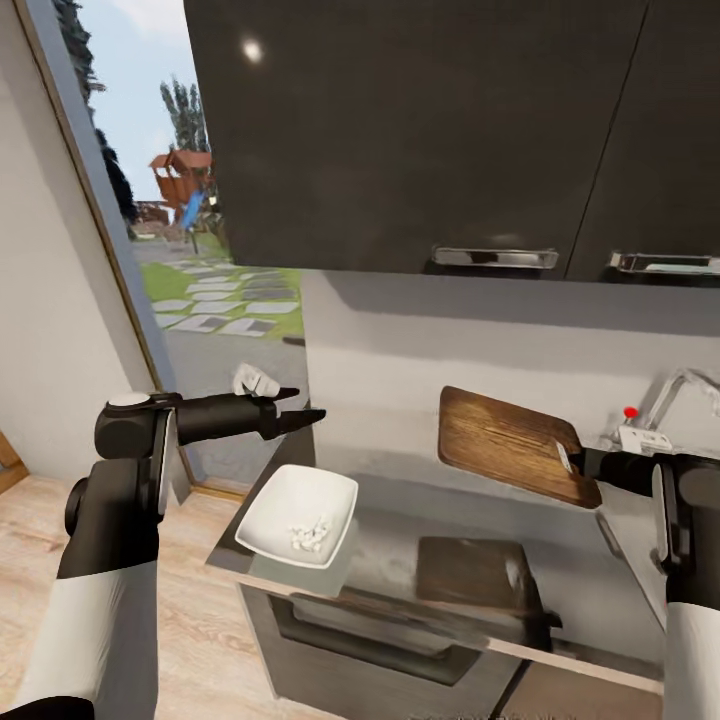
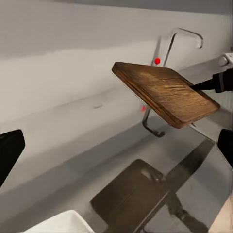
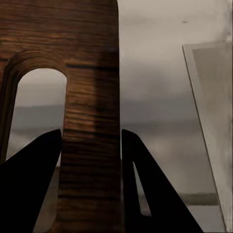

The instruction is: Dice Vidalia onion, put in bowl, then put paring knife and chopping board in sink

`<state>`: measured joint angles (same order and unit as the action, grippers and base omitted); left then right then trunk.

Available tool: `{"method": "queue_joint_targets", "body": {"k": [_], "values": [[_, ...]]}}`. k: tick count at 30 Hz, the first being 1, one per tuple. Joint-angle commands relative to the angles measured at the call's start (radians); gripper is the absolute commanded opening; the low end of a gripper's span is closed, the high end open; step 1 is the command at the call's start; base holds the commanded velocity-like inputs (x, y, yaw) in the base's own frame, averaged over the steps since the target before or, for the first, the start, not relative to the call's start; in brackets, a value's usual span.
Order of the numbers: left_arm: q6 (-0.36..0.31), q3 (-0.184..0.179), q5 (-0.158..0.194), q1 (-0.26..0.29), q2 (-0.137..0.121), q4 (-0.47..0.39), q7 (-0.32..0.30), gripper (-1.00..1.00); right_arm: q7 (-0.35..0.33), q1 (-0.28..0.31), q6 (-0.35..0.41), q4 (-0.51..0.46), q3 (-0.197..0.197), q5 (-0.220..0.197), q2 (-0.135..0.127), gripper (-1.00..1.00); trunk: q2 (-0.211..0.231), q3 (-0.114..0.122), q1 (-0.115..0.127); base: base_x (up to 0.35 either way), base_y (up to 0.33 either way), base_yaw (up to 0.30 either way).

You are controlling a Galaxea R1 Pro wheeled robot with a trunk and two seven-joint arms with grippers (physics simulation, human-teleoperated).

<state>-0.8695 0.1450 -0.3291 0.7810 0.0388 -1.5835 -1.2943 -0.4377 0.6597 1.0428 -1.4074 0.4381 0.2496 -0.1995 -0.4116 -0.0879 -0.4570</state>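
Note:
My right gripper (image 1: 577, 462) is shut on the brown wooden chopping board (image 1: 510, 443) and holds it tilted in the air above the countertop (image 1: 390, 525). In the right wrist view its dark fingers (image 3: 145, 179) clamp the strip of board (image 3: 90, 73) beside the slot handle. The white bowl (image 1: 290, 500) sits at the countertop's left end with small pale diced onion pieces (image 1: 310, 533) inside. My left gripper (image 1: 298, 404) hovers open above and behind the bowl, holding nothing. The sink's curved tap (image 1: 680, 385) with its red knob (image 1: 630, 411) stands at the far right. The paring knife is out of view.
Dark wall cabinets (image 1: 420, 130) with metal handles hang overhead. A glass door (image 1: 200, 250) to the garden is at the left, above a wooden floor (image 1: 200, 620). The board's shadow (image 1: 475, 570) lies on the worktop, above an oven front (image 1: 370, 640).

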Motion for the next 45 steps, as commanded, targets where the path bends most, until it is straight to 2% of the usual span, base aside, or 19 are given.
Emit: {"method": "queue_joint_targets", "body": {"k": [1,26,36,41,45], "values": [[-0.01,0.002,-0.01,0.001,0.001,-0.001,-0.01,1.0,-0.01,0.001,0.004,-0.001,0.001,0.002,0.0,-1.0,-0.002,-0.002,-0.001,0.0,0.0,-0.297],[-0.01,0.002,-0.01,0.001,0.001,-0.001,-0.011,1.0,-0.01,0.001,0.004,-0.001,-0.003,0.002,0.002,-1.0,-0.002,-0.002,-0.001,0.0,0.0,-0.292],[-0.01,0.002,-0.01,0.001,0.002,-0.001,-0.01,1.0,-0.01,0.001,0.004,-0.001,-0.003,0.002,0.007,-1.0,-0.002,-0.002,-0.001,0.027,-0.061,-0.095],[-0.01,0.002,-0.01,0.001,0.002,-0.001,-0.01,1.0,-0.01,0.001,0.004,-0.001,-0.006,0.001,0.024,-1.0,-0.002,-0.002,-0.001,0.124,-0.28,-0.001],[-0.01,0.002,-0.01,0.001,0.002,-0.001,-0.01,1.0,-0.01,0.001,0.004,0.001,-0.01,0.001,0.064,-1.0,-0.002,-0.002,-0.001,0.122,-0.275,0.0]]}}
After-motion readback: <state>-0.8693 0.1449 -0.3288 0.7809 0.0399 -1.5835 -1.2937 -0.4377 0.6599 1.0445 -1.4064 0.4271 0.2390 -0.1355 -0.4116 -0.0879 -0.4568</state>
